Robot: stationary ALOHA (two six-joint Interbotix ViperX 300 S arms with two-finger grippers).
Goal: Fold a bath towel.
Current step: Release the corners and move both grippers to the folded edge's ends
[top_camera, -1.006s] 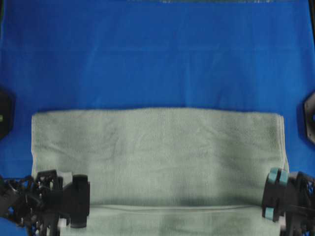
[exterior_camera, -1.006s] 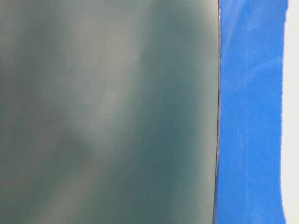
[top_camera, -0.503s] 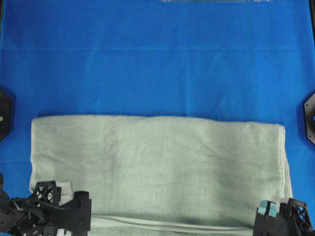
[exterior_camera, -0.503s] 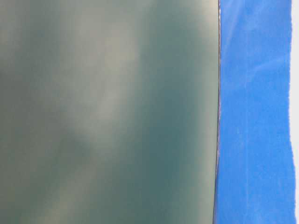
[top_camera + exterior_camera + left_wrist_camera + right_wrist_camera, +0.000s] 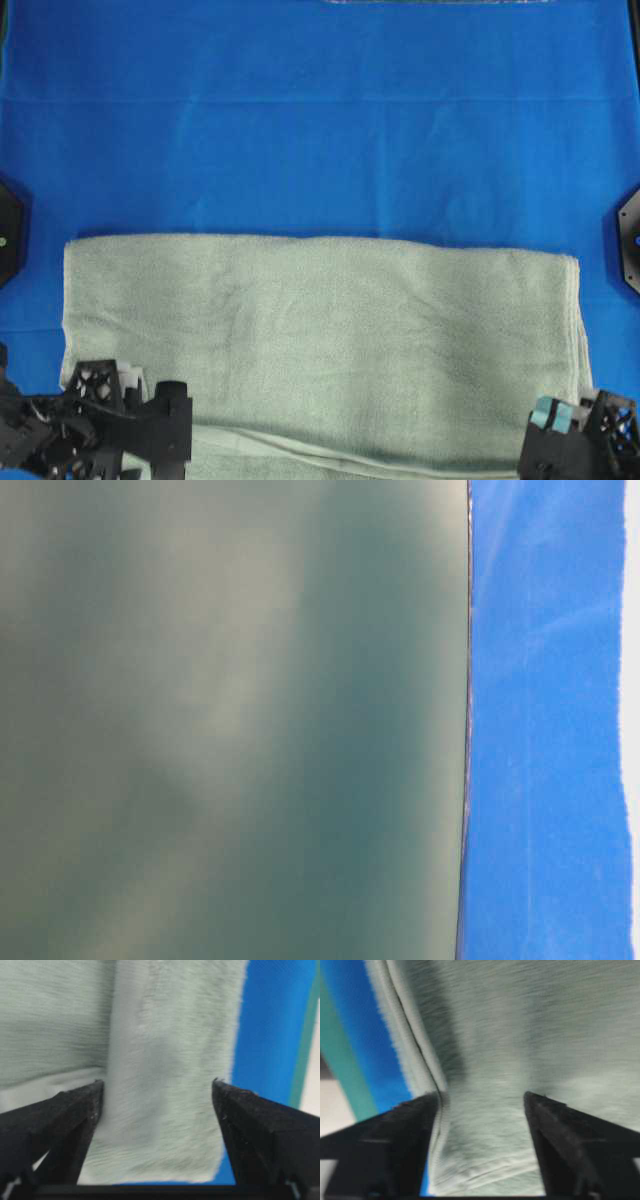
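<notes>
Towel (image 5: 320,345) folded flat across lower frame on blue surface (image 5: 320,130). Left end effector (image 5: 157,1087) wide over lower-left corner, gripping nothing; right end effector (image 5: 482,1097) wide over lower-right corner, likewise

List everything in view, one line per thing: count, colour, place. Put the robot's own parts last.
bath towel: one, pale sage green, folded double, lying flat across the near half of the table; its lower layer shows as a strip along the near edge.
table cloth: one, bright blue, covering the table, bare over the far half.
dark mounts: two, black, at the left and right edges of the overhead view.
left gripper: one, black, jaws wide apart over the towel's near left corner, holding nothing.
right gripper: one, black, jaws wide apart over the towel's near right corner by the hemmed edge, holding nothing.
</notes>
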